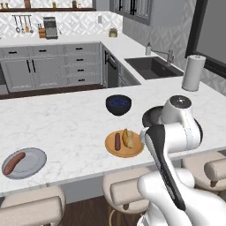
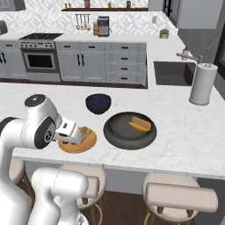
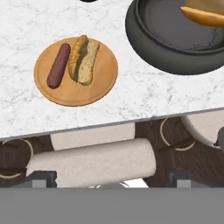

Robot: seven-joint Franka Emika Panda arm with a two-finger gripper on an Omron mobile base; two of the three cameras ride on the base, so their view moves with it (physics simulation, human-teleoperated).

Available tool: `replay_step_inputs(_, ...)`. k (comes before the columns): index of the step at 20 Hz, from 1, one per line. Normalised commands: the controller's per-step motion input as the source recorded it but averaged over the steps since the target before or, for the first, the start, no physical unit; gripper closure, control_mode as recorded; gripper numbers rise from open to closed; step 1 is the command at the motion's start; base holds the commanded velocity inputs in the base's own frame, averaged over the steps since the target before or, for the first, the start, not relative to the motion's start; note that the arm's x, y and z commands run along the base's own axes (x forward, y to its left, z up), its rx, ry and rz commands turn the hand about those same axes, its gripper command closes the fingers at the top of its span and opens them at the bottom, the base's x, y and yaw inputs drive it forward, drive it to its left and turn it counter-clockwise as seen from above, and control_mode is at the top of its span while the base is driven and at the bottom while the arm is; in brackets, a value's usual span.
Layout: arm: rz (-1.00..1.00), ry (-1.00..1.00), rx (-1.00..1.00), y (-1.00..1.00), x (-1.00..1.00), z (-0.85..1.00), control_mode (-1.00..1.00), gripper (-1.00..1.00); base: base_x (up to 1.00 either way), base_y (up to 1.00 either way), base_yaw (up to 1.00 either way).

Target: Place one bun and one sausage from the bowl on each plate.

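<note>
The orange-tan plate holds one reddish-brown sausage and one golden bun side by side; this plate lies near the counter's front edge. At the far left, the grey plate carries a single sausage. The dark bowl holds one bun. My gripper is open and empty, hovering over the counter's front edge just short of the orange plate. In the right base view the hand covers the left part of that plate.
A glossy navy bowl stands behind the orange plate. A paper towel roll and a sink are at the back right. Padded stools line the front below the counter edge.
</note>
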Motion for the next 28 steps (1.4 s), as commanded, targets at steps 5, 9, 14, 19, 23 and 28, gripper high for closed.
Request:
replay_step_inputs(5,0.12,-0.01,-0.01,-0.52,0.4,0.32,-1.0,-1.0,0.0,0.0,0.0)
replay_step_inputs(9,0.22,0.01,-0.07,-1.0,1.0,0.04,-1.0,-1.0,0.0,0.0,0.0)
replay_step_inputs(14,0.25,-0.01,-0.08,-0.97,1.0,0.0,-1.0,-1.0,0.0,0.0,0.0)
replay_step_inputs(19,0.23,0.0,-0.13,-0.92,1.0,0.0,-1.0,-1.0,0.0,0.0,0.0)
replay_step_inputs(23,0.02,0.05,-0.49,-0.37,0.85,-0.14,-1.0,-1.0,0.0,0.0,0.0)
replay_step_inputs(28,0.0,0.16,-0.3,-0.26,0.61,-0.53,-1.0,-1.0,0.0,0.0,0.0)
